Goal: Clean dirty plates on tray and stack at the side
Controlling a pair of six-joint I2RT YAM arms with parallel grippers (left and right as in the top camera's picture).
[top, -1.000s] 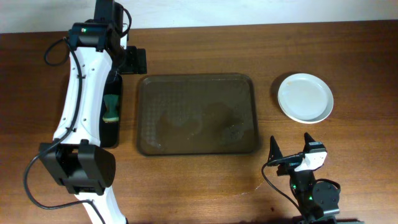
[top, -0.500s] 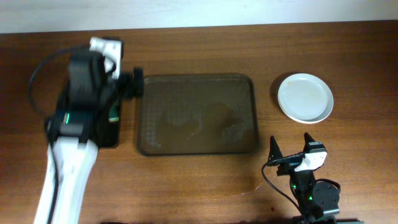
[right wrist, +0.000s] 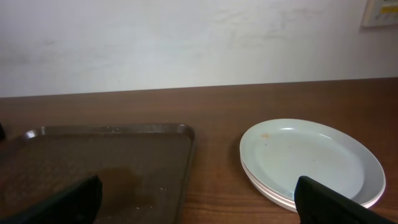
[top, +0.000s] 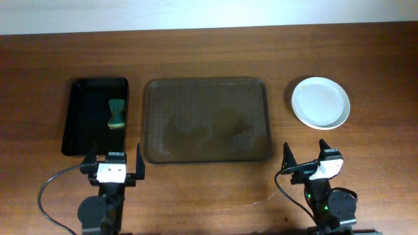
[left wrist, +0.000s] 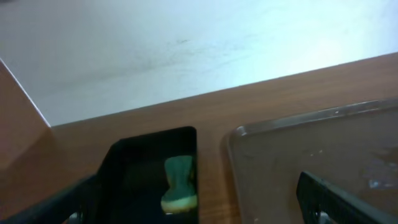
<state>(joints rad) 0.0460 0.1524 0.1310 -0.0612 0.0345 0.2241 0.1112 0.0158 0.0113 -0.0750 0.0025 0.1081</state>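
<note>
Dark brown wooden table (top: 196, 52) runs up to a pale wall (right wrist: 186, 37) at its far edge. My left gripper (top: 114, 156) is raised at the near edge, its two fingers spread wide with nothing between them. Straight ahead of it and slightly to its left lies a black rectangular tray (top: 78, 124). A green sponge (top: 117, 113) rests inside, toward the right side of that tray.

My right gripper (top: 304, 153) also sits at the near edge, fingers spread wide and holding nothing. Ahead of both grippers, right of the left one and left of the right one, lies the large brown tray (top: 206, 86). Its textured surface shows faint wet-looking smears.

Ahead of my right gripper and slightly to its right, the white plates (top: 320, 102) sit stacked on the table, apart from the brown tray's right edge. In the right wrist view, the top plate shows a tiny brownish speck near its far left rim.
</note>
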